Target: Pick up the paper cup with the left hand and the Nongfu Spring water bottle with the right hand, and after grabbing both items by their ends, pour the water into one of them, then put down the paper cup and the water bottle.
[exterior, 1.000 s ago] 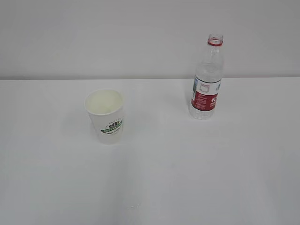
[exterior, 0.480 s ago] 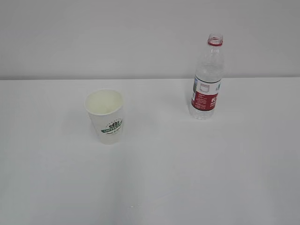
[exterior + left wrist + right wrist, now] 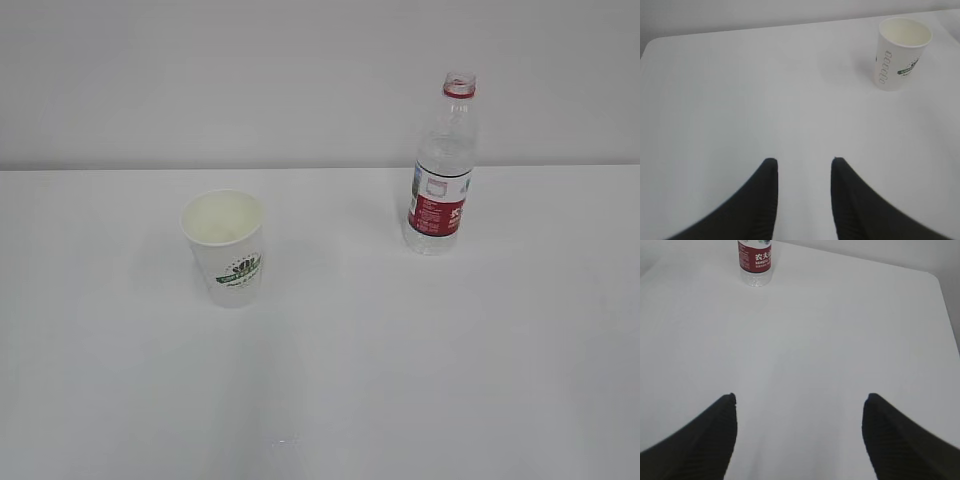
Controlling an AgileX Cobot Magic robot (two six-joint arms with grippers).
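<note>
The paper cup (image 3: 224,246) is standing upright on the white table (image 3: 420,370), well apart from the uncapped Nongfu Spring water bottle (image 3: 442,165) standing toward the back right. The left hand (image 3: 802,170) is hovering with its fingers partly apart and empty, the cup far ahead to its right; the right hand (image 3: 799,402) is gaping wide, also empty. Risks: the light cup is likely crushing or tipping under an off-centre grip, and the tall open bottle is prone to toppling and spilling if nudged.
</note>
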